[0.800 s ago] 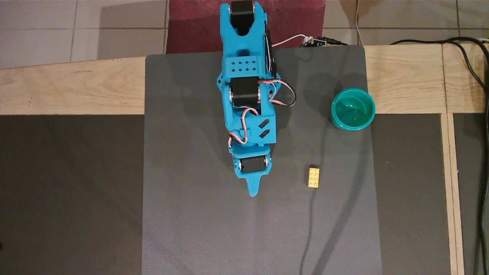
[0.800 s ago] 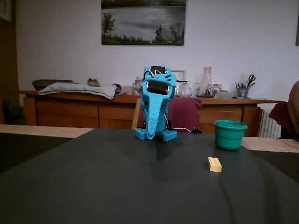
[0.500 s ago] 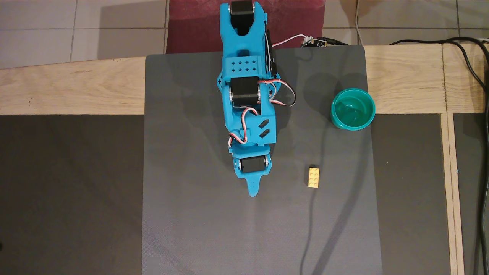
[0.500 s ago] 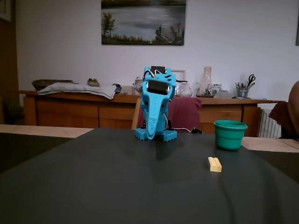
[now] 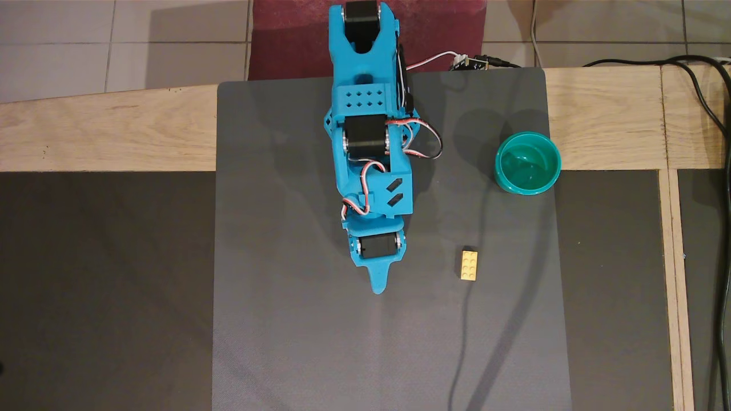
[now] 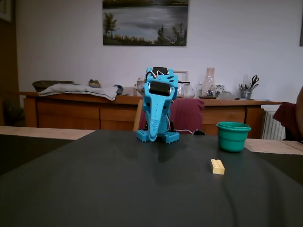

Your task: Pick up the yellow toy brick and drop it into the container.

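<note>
- The yellow toy brick [image 5: 469, 265] lies flat on the grey mat [image 5: 285, 319], studs up, showing two columns of four studs in the overhead view.
- Its long axis runs nearly straight up and down in the overhead view, roughly parallel to the line of the folded arm; in the fixed view [image 6: 218, 166] it shows a long side and one end, angled a little away from the camera.
- The brick sits to the right of the gripper [image 5: 378, 285] in the overhead view, near it but clearly apart, with bare mat between them; it is about level with the gripper's tapered blue tip.
- The gripper points down the overhead view, away from the arm's base. Only a single narrow blue tip shows, with no gap visible, so the fingers appear pressed together and hold nothing.
- In the fixed view the blue arm [image 6: 158, 106] is folded upright over its base, gripper [image 6: 155, 138] hanging downward.
- The teal cup [image 5: 527, 163] stands upright at the mat's right edge, beyond the brick and well apart from it, further toward the arm's base side; in the fixed view [image 6: 233, 136] it stands behind and right of the brick.
</note>
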Tool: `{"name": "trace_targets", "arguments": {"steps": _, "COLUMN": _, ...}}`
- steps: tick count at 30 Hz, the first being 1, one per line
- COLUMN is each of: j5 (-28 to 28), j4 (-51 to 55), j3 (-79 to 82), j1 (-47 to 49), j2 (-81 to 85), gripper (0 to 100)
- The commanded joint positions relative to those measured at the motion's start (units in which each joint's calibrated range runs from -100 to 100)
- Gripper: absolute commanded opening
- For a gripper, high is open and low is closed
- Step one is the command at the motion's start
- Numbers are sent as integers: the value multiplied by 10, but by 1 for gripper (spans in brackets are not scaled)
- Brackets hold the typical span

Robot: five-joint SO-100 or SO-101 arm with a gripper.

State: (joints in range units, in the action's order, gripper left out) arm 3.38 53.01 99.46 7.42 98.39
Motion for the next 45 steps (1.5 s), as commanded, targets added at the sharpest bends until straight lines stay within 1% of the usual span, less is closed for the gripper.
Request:
{"name": "trace_targets", "arguments": {"steps": 1, "j5": 2, "j4": 4, "j3": 3, "j1": 2, "j2": 4, "gripper": 0}}
{"name": "trace_targets", "arguments": {"steps": 20, "j5": 5, "j4": 6, "j3": -1, "j1": 2, "j2": 4, "gripper": 0}}
{"name": "trace_targets", "arguments": {"steps": 22, "j5": 39, "j4": 36, "j3": -41, "j1": 2, "j2": 4, "gripper": 0}}
{"name": "trace_targets", "arguments": {"steps": 24, "j5": 57, "j4": 74, "j3": -76, "j1": 7, "j2": 4, "gripper": 0}}
{"name": "trace_targets", "arguments": {"steps": 27, "j5": 72, "j4": 119, "j3": -124, "j1": 54, "j2": -5, "gripper": 0}}
{"name": "trace_targets", "arguments": {"steps": 30, "j5": 102, "j4": 204, "j3": -184, "j1": 116, "j2": -5, "gripper": 0}}
{"name": "trace_targets", "arguments": {"steps": 32, "j5": 119, "j4": 218, "j3": -208, "j1": 144, "j2": -6, "gripper": 0}}
{"name": "trace_targets", "arguments": {"steps": 37, "j5": 146, "j4": 237, "j3": -253, "j1": 168, "j2": -22, "gripper": 0}}
{"name": "trace_targets", "arguments": {"steps": 40, "j5": 151, "j4": 232, "j3": -271, "j1": 171, "j2": -83, "gripper": 0}}
{"name": "trace_targets", "arguments": {"steps": 45, "j5": 157, "j4": 203, "j3": -330, "j1": 175, "j2": -233, "gripper": 0}}
